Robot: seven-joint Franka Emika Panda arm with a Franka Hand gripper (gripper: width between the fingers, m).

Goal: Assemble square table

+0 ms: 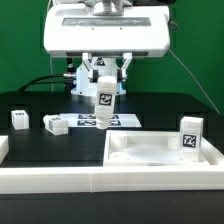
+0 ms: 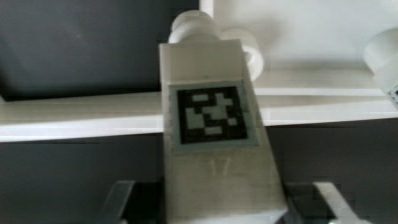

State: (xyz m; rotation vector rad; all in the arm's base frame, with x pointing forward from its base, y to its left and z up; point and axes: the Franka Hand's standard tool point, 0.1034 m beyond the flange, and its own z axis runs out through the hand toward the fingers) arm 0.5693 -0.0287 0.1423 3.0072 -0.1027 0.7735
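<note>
White leg (image 1: 104, 100) is clenched by the gripper (image 1: 104, 82) at frame centre. One leg (image 1: 190, 135) is stood at the tabletop (image 1: 150, 155), lower right. Two legs (image 1: 20, 119) (image 1: 55, 124) are left loose at left, so it's mostly undone.

White leg (image 2: 199, 58) showing its black-and-white blocky tag (image 2: 214, 110), the square slab (image 1: 150, 151) white as well, all against a black table (image 1: 160, 108).

One leg (image 2: 214, 110) partly beyond wrist view
</note>
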